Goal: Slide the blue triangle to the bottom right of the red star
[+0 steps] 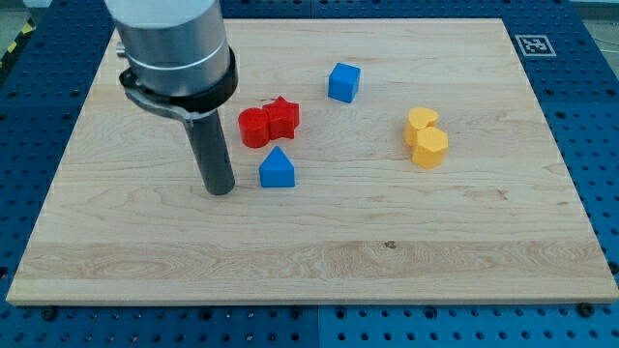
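A: Arm (169,39) cut off by the view's top, only the grey housing and dark rod show.

B: Counter (319,261)?

A: Arm body hides part of its upper-left area. Bottom-left corner stops short of the view's bottom edge.

B: Blocks?

A: Red cylinder (253,127) touches the red star (283,116), covering its left points. Two yellow blocks (427,137) overlap, exact shapes unclear. Marker (531,44) too small to read.
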